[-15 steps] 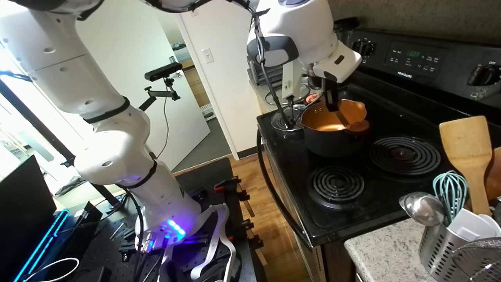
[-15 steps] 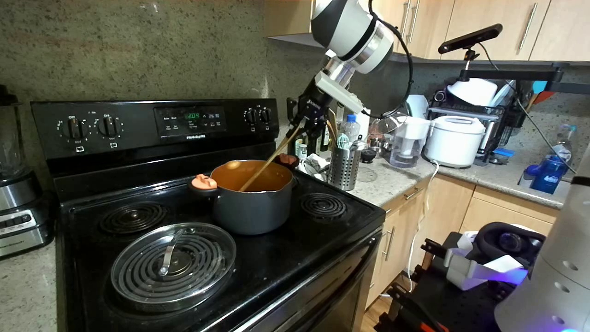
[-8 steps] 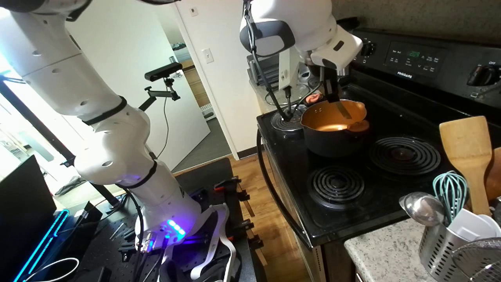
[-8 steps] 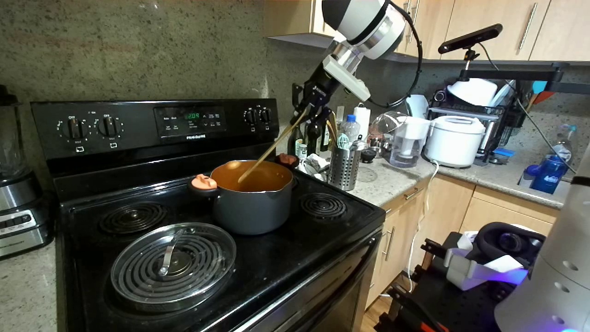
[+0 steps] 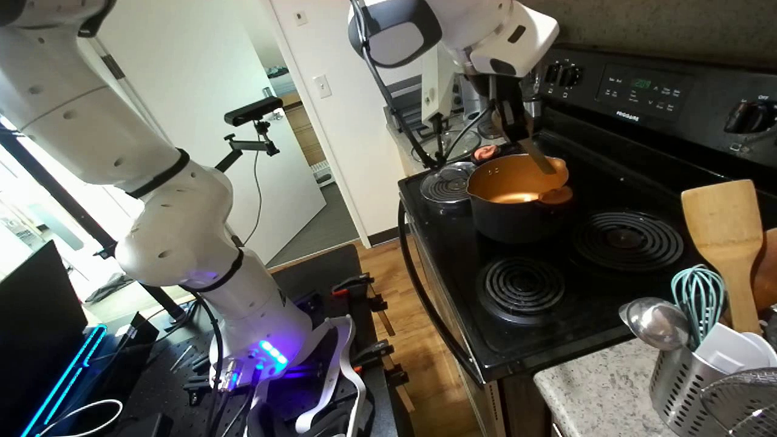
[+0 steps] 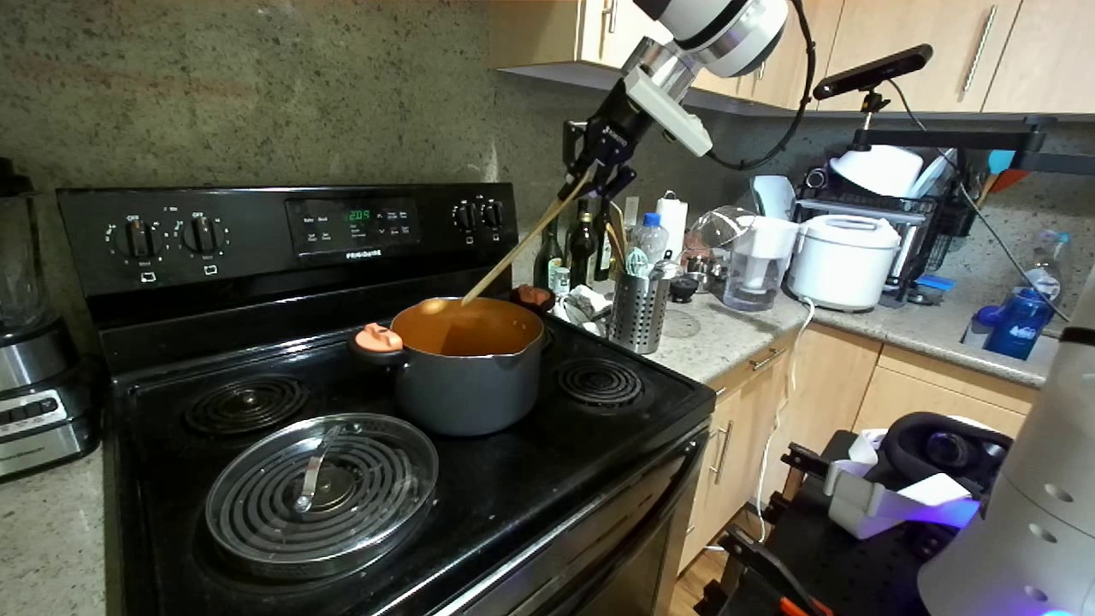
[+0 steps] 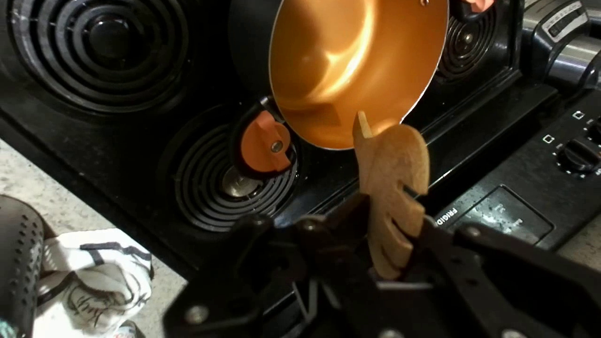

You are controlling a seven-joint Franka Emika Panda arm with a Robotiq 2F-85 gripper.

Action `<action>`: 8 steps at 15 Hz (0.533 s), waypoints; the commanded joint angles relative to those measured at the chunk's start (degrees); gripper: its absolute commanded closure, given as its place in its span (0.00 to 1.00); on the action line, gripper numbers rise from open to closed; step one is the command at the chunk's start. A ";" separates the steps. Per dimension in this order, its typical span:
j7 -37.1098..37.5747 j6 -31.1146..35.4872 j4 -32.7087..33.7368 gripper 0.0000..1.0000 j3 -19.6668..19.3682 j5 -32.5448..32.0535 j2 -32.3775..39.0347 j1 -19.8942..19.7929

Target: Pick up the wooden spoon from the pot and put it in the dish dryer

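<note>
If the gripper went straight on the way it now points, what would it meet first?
Apart from the wooden spoon it grips, the gripper would probably meet the pot, the spoon's free end leading; both exterior views show it aimed there. Whether at the rim or inside, depth leaves unclear.

A kitchen here, plainly: black coil-burner stove [image 6: 488, 479], pale wooden wall cupboards [image 6: 898, 26], speckled counter [image 6: 717, 346] lined with bottles [image 6: 583, 250] (and there's a white lidded cooker [image 6: 843, 269] further along).
</note>
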 commanded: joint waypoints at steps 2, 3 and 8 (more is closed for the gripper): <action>4.70 -0.50 -2.71 0.97 -0.85 -4.47 -6.94 -0.48; 5.90 -0.36 -3.02 0.97 -0.97 -5.56 -7.92 -0.63; 13.71 -0.09 -4.69 0.97 -0.62 -13.09 -12.42 -2.52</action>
